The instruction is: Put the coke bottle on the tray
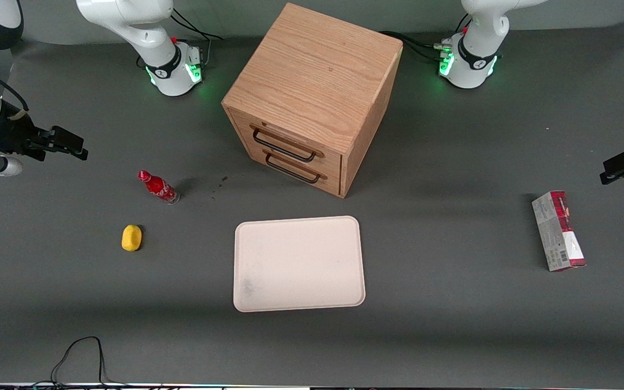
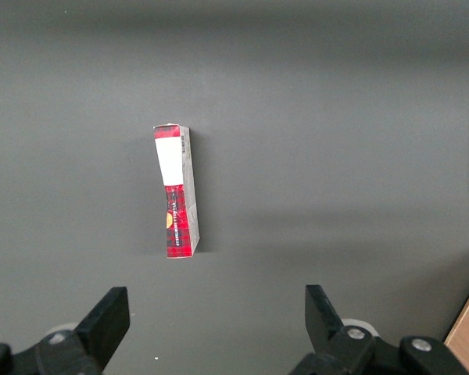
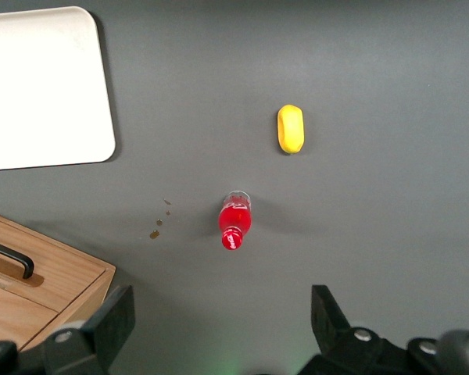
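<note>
The small red coke bottle with red cap and clear base (image 1: 158, 187) stands upright on the dark grey table mat (image 1: 453, 325), bare mat all around it; in the right wrist view the same coke bottle (image 3: 234, 221) is seen from nearly above, cap nearest the lens. Taking the coke bottle as the dial's centre in the front view, the large flat cream tray with rounded corners and a low rim (image 1: 299, 264) lies at about four o'clock, well apart and nearer the front camera. A yellow oval lump (image 1: 131, 238) sits at about seven o'clock, near but not touching. The wooden two-drawer cabinet (image 1: 312, 97) stands at about two o'clock, and a red-and-grey carton (image 1: 558, 231) lies toward the parked arm's end.

The gripper (image 1: 68, 144) hangs above the mat at about ten o'clock from the coke bottle, well clear of it, its fingers spread apart and holding nothing.

The coke bottle looks light, stiff and smooth, probably slippery and easy to tip on its narrow base. A hold across the round body below the neck seems safest.
</note>
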{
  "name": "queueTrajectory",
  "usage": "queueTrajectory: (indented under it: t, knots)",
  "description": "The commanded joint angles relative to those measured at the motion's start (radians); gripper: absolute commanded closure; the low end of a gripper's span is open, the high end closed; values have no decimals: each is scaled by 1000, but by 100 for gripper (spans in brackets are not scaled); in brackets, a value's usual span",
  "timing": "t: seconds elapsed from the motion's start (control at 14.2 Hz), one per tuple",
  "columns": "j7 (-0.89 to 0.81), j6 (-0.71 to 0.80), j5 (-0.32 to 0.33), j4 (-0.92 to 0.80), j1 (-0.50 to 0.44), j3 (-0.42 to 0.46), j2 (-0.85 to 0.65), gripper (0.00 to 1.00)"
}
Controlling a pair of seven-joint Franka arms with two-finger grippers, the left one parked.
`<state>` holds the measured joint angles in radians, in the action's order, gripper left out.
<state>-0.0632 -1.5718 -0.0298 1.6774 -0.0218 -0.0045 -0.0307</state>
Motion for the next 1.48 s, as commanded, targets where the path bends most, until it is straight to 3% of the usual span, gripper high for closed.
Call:
queueTrajectory:
  t: [0.0,1.41]
  knots:
    - [26,41,-12,-39,29,17,15,0]
    - [40,88,-19,-168,26,15,94,0]
